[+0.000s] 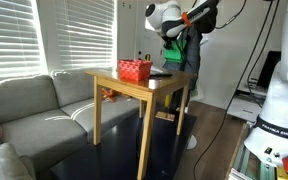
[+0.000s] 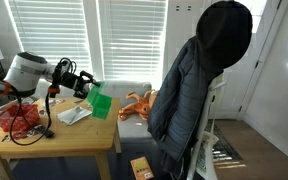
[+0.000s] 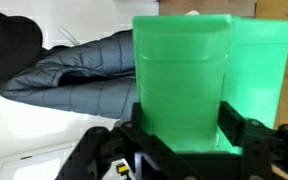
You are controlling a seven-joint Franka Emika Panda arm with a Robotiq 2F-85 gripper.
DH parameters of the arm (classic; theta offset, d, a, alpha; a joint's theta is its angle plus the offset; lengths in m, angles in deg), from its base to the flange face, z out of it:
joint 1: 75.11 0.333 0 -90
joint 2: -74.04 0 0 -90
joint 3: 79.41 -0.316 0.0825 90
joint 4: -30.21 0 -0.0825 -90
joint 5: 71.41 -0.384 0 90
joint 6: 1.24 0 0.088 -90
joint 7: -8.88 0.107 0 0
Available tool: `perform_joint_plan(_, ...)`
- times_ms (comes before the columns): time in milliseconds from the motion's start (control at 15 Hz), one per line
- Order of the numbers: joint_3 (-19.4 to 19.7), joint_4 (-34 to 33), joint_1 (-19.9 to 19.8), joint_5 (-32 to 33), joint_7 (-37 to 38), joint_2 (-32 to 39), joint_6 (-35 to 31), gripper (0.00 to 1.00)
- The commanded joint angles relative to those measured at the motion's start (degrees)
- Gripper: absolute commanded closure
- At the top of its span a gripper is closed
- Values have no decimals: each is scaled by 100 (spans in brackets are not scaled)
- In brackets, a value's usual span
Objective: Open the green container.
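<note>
The jaws are clamped on the green container (image 3: 182,80), which sits squarely between them.

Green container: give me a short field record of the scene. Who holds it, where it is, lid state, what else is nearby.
object: bright green plastic container
position: in the air, off the wooden table
gripper: shut on the container, a finger on each side
lid: cannot tell
on table: red mesh basket
nearby: dark puffer jacket hung on a coat stand
</note>
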Motion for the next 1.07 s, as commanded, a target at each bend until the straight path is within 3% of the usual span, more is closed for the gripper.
perform_joint_plan(0,-176,23,-63,163,72,37,143,25)
perform_joint_plan(133,-216,65,-24,275,155,77,217,25)
perform_joint_plan(200,-188,50,-9,407,187,160,403,50)
perform_joint_plan(600,-361,-126,243,923,468,825,1639,50)
perform_joint_plan(1000,-482,-278,359,1256,1413,1340,1844,50)
